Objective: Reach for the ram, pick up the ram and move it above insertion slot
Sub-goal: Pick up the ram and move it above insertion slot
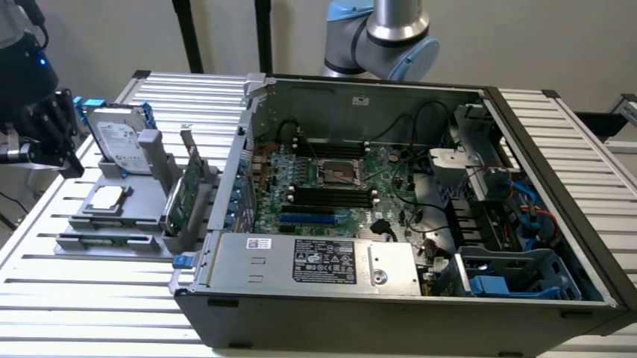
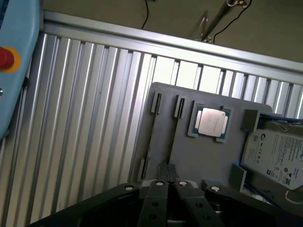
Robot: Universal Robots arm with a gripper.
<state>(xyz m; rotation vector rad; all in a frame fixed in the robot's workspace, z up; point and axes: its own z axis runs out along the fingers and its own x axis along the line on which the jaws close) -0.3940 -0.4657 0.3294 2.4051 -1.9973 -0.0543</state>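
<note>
The exterior view looks down from a raised spot onto the open black metal computer case (image 1: 398,321) and, at the exterior view's left, the flat grey plastic fixture tray (image 1: 139,216), which the wrist view faces closely from above, past the black gripper (image 2: 167,166).

One open computer case (image 1: 398,321) sits on one slatted aluminium worktop (image 1: 80,298). Inside the case are one motherboard (image 1: 329,190), one processor socket (image 1: 336,173) and one labelled power supply (image 1: 318,261); the black cables are too tangled to count. At the exterior view's left is one grey holder (image 1: 139,218) carrying five parts: one hard drive (image 1: 115,142), one processor (image 1: 107,198), two rams (image 1: 104,240) and one expansion card (image 1: 179,201). One robot arm (image 1: 393,30) shows at the upper middle of the frame. The wrist view has one red button (image 2: 5,57) and one gripper (image 2: 166,168) with two fingers (image 2: 156,194).
</note>
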